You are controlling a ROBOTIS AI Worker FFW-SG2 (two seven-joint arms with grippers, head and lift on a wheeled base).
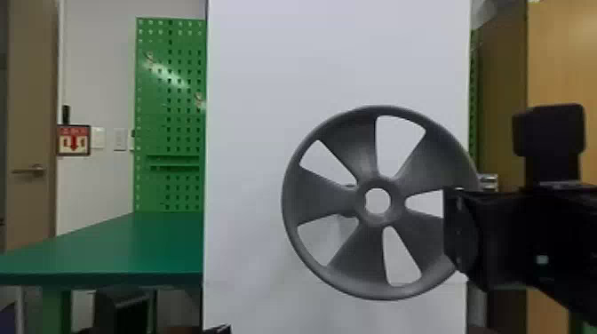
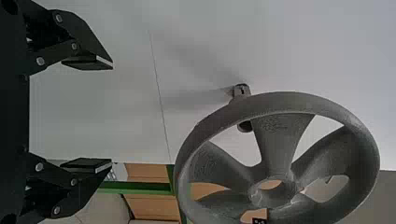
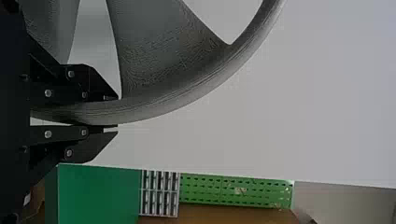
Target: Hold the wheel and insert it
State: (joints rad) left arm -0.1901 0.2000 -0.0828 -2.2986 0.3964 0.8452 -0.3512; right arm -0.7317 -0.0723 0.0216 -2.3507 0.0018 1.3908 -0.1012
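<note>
The wheel (image 1: 326, 200) stands upright before the white panel (image 1: 266, 66), rim (image 3: 163, 105) clamped in my right gripper (image 3: 116, 112); my left gripper (image 2: 112, 115) gapes, empty. Next, I reckon: align hub (image 1: 377, 182) with the panel's peg (image 2: 241, 91), then push.

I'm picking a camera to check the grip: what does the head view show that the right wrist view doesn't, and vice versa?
Head view: the hub of the wheel, a door handle, a red arrow sign.
Right wrist view: the right gripper with a finger on each side of the rim.
Both: wheel, right gripper, white panel, green pegboard.
</note>
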